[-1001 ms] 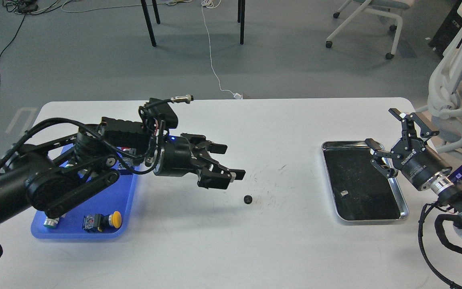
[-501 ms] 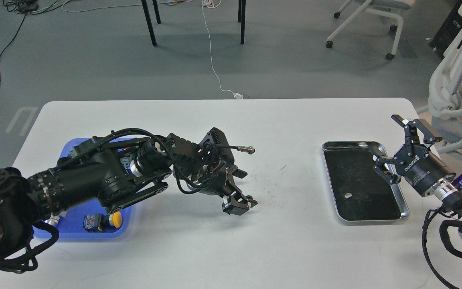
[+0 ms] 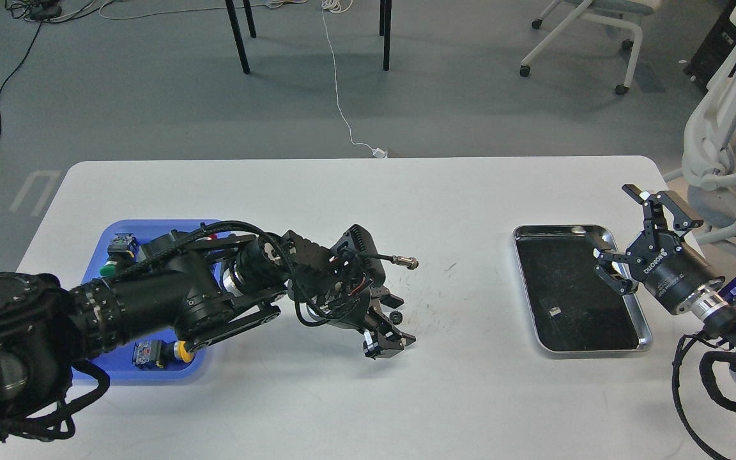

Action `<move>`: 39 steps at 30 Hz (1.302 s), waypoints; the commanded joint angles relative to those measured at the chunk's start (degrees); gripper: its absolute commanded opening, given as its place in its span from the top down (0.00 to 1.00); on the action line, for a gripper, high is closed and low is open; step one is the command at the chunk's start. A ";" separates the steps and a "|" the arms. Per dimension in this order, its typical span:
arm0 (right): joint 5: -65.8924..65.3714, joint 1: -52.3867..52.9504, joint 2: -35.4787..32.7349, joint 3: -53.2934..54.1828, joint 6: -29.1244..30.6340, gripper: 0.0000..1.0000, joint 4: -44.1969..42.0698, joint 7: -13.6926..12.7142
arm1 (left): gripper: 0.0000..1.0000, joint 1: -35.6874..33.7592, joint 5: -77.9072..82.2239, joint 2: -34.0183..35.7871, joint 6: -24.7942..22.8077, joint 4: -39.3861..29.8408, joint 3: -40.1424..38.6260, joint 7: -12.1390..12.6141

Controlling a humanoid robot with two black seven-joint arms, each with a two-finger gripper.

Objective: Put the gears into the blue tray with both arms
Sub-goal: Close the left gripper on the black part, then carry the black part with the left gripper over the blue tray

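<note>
One small black gear (image 3: 396, 317) lies on the white table near its middle. My left gripper (image 3: 392, 321) is tipped down onto the table right at the gear and stands open. One finger (image 3: 395, 299) is behind the gear and the other (image 3: 388, 343) is in front of it, so the gear sits between them. The blue tray (image 3: 151, 374) lies at the left, largely covered by my left arm. My right gripper (image 3: 614, 225) hangs open over the right edge of the silver tray, holding nothing.
Push-button switches lie in the blue tray, one with a yellow cap (image 3: 183, 350) and one with a green cap (image 3: 108, 270). The silver tray (image 3: 646, 333) with a black liner holds a small white piece (image 3: 554, 312). Chairs and cables are on the floor beyond the table.
My left arm swung down from above the table and brought its open gripper around the gear. The right gripper stayed where it was.
</note>
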 commanded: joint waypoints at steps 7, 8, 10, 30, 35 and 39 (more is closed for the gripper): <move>0.00 0.02 0.01 -0.14 0.00 0.03 0.05 0.00 | 0.44 0.10 0.00 0.06 1.41 2.06 0.22 0.00; -0.09 0.02 0.01 -0.14 -0.09 0.03 0.05 0.00 | 0.47 0.18 0.00 0.06 1.41 2.06 0.31 0.00; 0.00 0.02 0.01 -0.14 -0.09 0.03 0.05 0.00 | 0.56 0.18 0.00 0.06 1.41 2.06 0.40 0.00; -0.09 0.02 0.36 -0.05 0.00 0.03 0.31 0.00 | 0.90 -2.35 0.00 8.47 2.38 -5.12 -0.48 0.00; -0.17 0.46 0.36 -0.05 0.00 0.03 0.40 0.00 | 0.89 -4.56 -5.46 24.10 1.76 -15.77 -0.48 0.00; -0.26 0.64 0.36 -0.14 0.09 0.03 0.58 0.00 | 0.89 -3.69 -7.23 37.29 1.76 -20.52 0.22 0.00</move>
